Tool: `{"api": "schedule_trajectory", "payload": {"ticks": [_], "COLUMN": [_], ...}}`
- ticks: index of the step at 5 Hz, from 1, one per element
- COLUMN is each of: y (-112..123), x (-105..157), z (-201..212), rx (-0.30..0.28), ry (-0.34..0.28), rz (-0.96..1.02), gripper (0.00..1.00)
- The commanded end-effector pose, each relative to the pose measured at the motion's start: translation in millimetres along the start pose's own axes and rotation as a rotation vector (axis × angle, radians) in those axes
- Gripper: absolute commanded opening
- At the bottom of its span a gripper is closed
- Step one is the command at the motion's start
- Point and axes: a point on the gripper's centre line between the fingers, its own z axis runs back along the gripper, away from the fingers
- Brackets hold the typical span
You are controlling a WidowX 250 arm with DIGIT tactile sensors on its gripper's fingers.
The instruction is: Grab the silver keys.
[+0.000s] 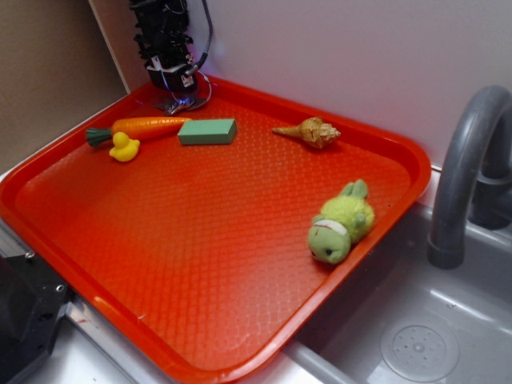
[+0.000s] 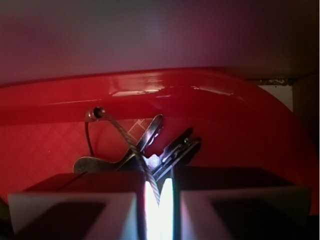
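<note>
**Keys pinned at the far corner of the tray**

Because the silver keys lie tucked against the back rim of the red tray, I have the gripper brought straight down into that far corner, close to the wall. From the exterior view only a small glint of metal shows beneath the black fingers, so I rely on the wrist camera here. There the two pale pads sit nearly together, with only a bright sliver of a gap, and the twisted wire ring runs down into that gap. I judge the jaws to be pinching the ring, with the flat keys fanned out just beyond the fingertips.

What I see of the bunch is a few dull grey blades, overlapping and tilted, strung on a thin cable loop with a small barrel clasp near the rim. Whether they rest on the tray or hang off it, I cannot tell.
</note>
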Motion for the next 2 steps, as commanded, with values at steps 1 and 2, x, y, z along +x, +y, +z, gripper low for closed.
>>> {"api": "schedule_trajectory", "payload": {"ticks": [1,2], "y": [-38,-66], "x": [-17,-33], "z": [83,130], "rx": [0.063,0.074], "ry": [-0.067,-0.125], "rz": [0.011,0.027], "gripper": [0.00,0.00]}}
